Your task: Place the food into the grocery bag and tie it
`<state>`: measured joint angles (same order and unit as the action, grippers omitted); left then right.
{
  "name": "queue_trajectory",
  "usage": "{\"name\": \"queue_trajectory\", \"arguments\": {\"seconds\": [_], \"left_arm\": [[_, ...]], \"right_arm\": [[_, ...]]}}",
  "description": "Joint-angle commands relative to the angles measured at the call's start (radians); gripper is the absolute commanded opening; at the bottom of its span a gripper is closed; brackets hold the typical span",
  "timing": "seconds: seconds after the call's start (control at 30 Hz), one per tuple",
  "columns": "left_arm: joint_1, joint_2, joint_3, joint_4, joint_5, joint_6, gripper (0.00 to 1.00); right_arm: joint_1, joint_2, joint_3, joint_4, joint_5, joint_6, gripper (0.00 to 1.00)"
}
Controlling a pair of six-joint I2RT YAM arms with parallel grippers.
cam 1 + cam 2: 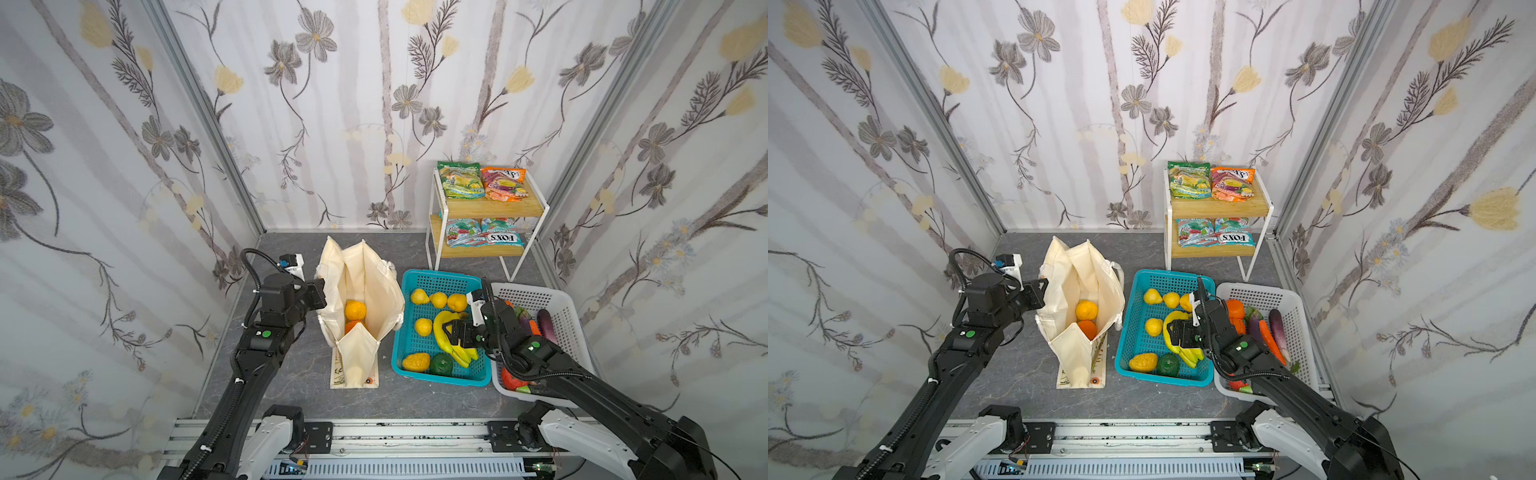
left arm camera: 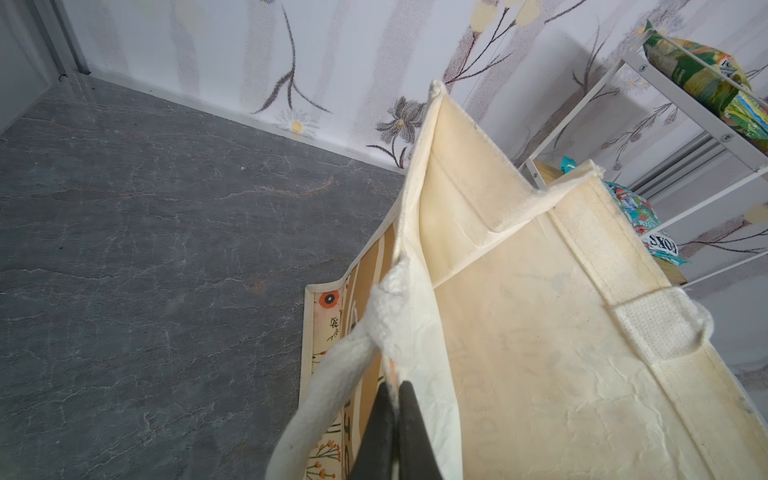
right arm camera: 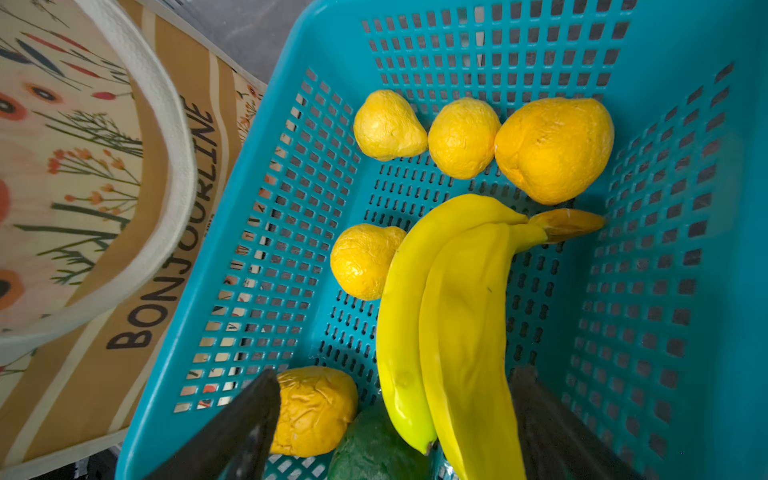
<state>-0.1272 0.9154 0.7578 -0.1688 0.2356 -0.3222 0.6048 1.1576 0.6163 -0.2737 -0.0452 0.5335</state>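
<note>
Right jaws spread astride banana bunch (image 3: 457, 316) — left jaws pinch grocery bag (image 2: 519, 316) rim.

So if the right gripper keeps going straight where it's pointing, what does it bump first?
Most likely the banana bunch. The right gripper hangs open with its fingers either side of it, inside the teal basket. Depth is hard to judge.

Walls (image 1: 374, 104) papered with grey and yellow flowers enclose 3 sides. The surface (image 1: 415, 399) is dark grey, stone-veined. A white-framed 2-tier wooden shelf (image 1: 494, 208) stands back right.
</note>
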Motion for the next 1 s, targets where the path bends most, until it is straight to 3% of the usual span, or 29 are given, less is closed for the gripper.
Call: {"name": "queue_trajectory", "arguments": {"seconds": [0.0,0.27,0.67,0.83,0.97], "left_arm": [[0.000,-0.009,-0.005,-0.008,-0.001,0.006,0.00],[0.000,-0.007,-0.006,-0.008,0.007,0.003,0.00],[0.000,-0.007,-0.009,-0.008,0.013,0.002,0.00],[0.000,-0.009,-0.009,-0.008,0.011,0.003,0.00],[0.000,-0.010,-0.009,-0.007,0.011,0.003,0.00]], "right_arm": [[-0.008,0.069,0.037,0.008,-0.006,-0.064,0.80],[-0.024,0.171,0.065,-0.013,0.053,-0.074,0.72],[-0.044,0.255,0.076,0.019,-0.010,-0.095,0.70],[-0.059,0.202,0.072,0.049,-0.114,-0.064,0.68],[-0.074,0.142,0.063,0.039,-0.127,-0.047,0.68]]}}
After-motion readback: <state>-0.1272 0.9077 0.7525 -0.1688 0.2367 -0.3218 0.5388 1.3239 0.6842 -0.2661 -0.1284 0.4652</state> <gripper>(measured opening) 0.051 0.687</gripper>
